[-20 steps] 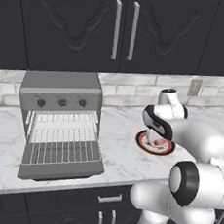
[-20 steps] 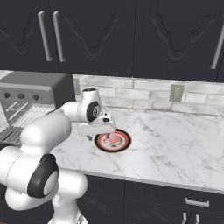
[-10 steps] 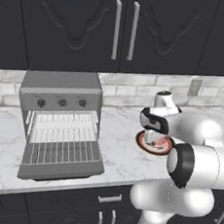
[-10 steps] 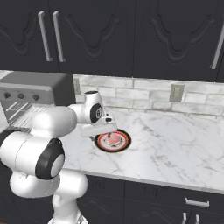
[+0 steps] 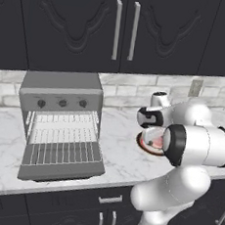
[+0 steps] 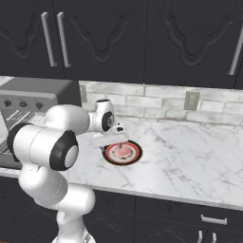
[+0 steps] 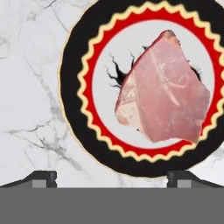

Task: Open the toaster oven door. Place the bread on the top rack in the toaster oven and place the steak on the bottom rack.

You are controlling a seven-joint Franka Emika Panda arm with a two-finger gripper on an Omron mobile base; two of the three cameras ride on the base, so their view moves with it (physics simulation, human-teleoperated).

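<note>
plate (image 7: 72, 109) rim cut off at right, arm hiding plate in left base view

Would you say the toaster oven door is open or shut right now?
Open: the toaster oven door lies folded down flat in front of the toaster oven, exposing the wire racks.

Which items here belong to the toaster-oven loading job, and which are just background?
Job items:
- toaster oven
- toaster oven door, already folded down
- steak, lying on the plate
- gripper, jaws open above the steak

Background:
- plate with red and black rim
- wall cabinets
- wall outlet
- marble counter
</note>
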